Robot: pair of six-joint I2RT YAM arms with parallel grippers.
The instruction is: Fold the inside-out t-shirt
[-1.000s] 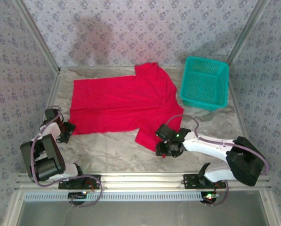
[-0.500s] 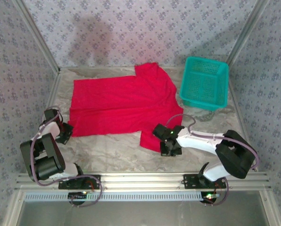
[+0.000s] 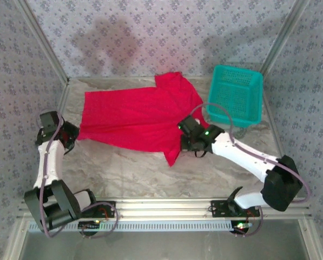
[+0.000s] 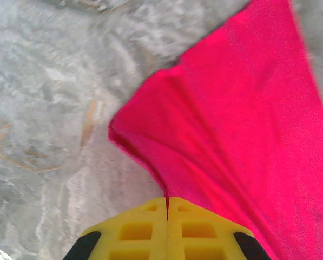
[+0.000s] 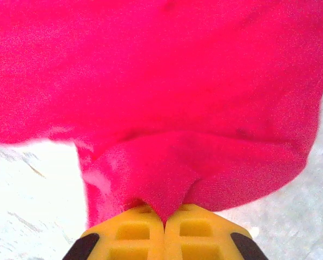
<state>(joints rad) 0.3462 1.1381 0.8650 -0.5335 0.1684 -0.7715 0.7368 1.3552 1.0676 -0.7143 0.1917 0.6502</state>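
The inside-out t-shirt [image 3: 137,114] is plain bright red cloth, spread across the back half of the marble table, its collar end towards the right. My left gripper [image 3: 73,135] is shut on the shirt's near left corner, and the wrist view shows red cloth [image 4: 231,135] pinched between the yellow jaws of the left gripper [image 4: 167,203]. My right gripper [image 3: 187,142] is shut on the near right sleeve, lifted off the table, with a point of cloth [image 5: 166,189] hanging below it. Cloth bunches into the right gripper [image 5: 165,214].
A teal mesh basket [image 3: 234,96] stands at the back right, just right of the shirt's sleeve. Patterned walls close in the back and sides. Bare marble table [image 3: 129,173] lies between the shirt and the arm bases.
Both grippers shut on the shirt's near edge and lifted it away from the front. The near hem and sleeve now sit farther back, and the arms have stretched out.
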